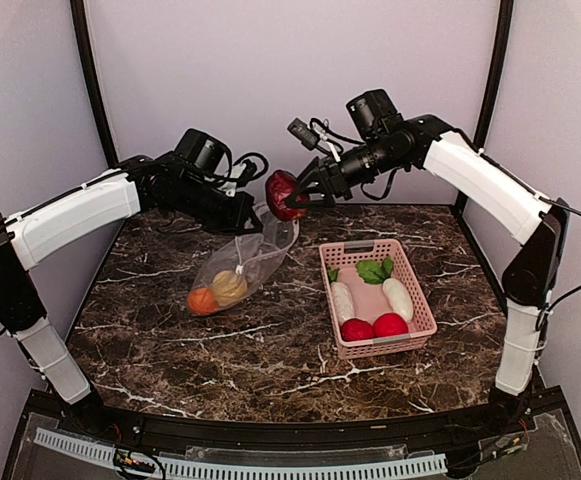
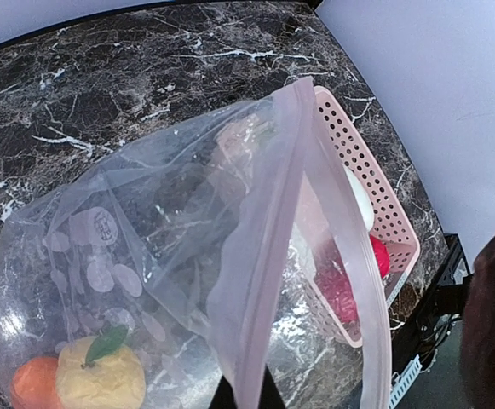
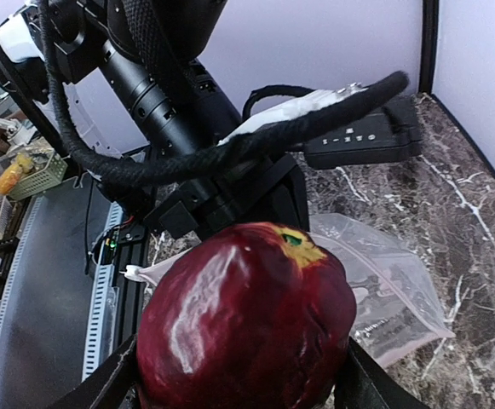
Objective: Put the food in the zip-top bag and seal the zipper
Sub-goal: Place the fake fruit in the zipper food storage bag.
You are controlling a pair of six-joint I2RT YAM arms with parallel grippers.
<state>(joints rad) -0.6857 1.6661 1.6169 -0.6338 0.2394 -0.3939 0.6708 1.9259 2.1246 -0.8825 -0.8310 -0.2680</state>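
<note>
My right gripper (image 1: 292, 197) is shut on a maroon round fruit (image 1: 283, 194), held in the air just above the raised mouth of the zip-top bag (image 1: 240, 270). In the right wrist view the fruit (image 3: 247, 324) fills the space between the fingers, with the bag (image 3: 392, 281) behind it. My left gripper (image 2: 247, 396) is shut on the zipper (image 2: 273, 239), holding the bag's mouth edge up. An orange ball (image 1: 202, 300) and a yellow fruit (image 1: 230, 287) lie inside the bag at its lower end.
A pink mesh basket (image 1: 425, 300) stands right of the bag. It holds two white oblong pieces (image 1: 342, 300), green leaves (image 1: 374, 270) and two red fruits (image 1: 357, 330). Dark marble table, walls on three sides.
</note>
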